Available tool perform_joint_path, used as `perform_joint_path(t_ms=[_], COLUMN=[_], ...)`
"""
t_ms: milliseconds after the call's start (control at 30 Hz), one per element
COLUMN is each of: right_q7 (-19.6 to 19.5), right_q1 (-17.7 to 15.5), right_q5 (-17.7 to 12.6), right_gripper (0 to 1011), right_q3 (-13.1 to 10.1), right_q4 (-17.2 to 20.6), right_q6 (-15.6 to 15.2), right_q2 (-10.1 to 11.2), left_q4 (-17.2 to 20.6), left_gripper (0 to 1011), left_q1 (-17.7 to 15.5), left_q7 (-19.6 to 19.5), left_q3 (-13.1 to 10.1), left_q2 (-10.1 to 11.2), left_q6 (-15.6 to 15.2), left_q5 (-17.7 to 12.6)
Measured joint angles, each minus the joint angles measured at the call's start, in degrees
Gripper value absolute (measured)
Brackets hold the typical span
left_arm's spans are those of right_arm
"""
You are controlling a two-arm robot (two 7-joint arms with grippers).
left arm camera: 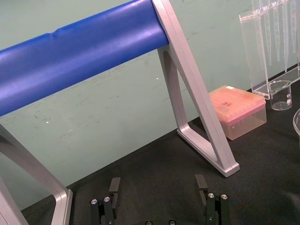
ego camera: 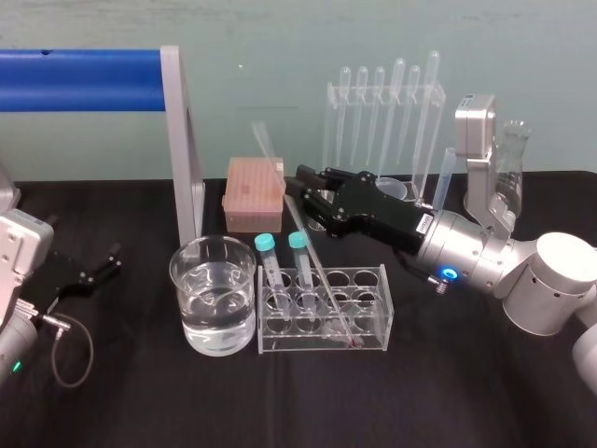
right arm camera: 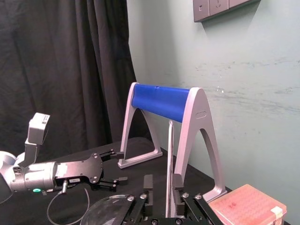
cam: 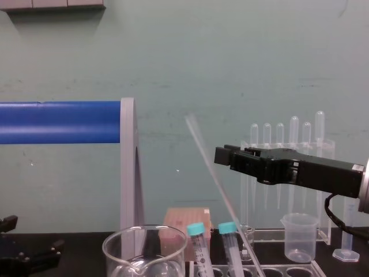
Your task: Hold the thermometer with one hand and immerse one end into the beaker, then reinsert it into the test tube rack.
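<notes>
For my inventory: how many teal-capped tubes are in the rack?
2. One tube stands at the left end of the test tube rack, the other tube just right of it. None seems hidden.

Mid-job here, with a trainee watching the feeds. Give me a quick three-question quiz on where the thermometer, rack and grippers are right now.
1. True or false: the thermometer's lower end stands in the beaker.
2. Which gripper has its fingers on either side of the thermometer? A. left B. right C. neither
3. Fill in: ___ teal-capped tubes stand in the test tube rack.

Key:
1. False: its lower end rests in the test tube rack, beside the beaker.
2. B: the right gripper. The left gripper sits idle on the robot's left, fingers apart.
3. Two.
</notes>
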State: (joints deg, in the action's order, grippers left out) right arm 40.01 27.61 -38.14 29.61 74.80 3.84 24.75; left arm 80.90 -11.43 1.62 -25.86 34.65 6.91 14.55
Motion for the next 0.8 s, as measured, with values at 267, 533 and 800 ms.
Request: perform_joint_path(t_ms=[267,533,800], right_q7=[-0.02,-0.07,-4.59], right_q1=[-0.04,-0.23,-3.68], right_q5=[-0.05,-0.17,-1.14], right_gripper=[488,749,958], right_q3=[-0.03,-0.18,-4.68], right_q4=[0.02,0.30,5.55], right_q6=[-0.03,-0.11,0.38], right_q2=[0.01,0.06,3.07], left_q4=[0.00,0.00,0.00], left_gripper=[1008,1008,1008], left_q1=[0.00,0.00,0.00], left_q7=[0.00,0.00,0.00], left_q3=[0.00,0.00,0.00], left_q2=[0.00,0.00,0.00], left_q6=[0.00,0.00,0.00], left_q5=[0.00,0.00,0.00])
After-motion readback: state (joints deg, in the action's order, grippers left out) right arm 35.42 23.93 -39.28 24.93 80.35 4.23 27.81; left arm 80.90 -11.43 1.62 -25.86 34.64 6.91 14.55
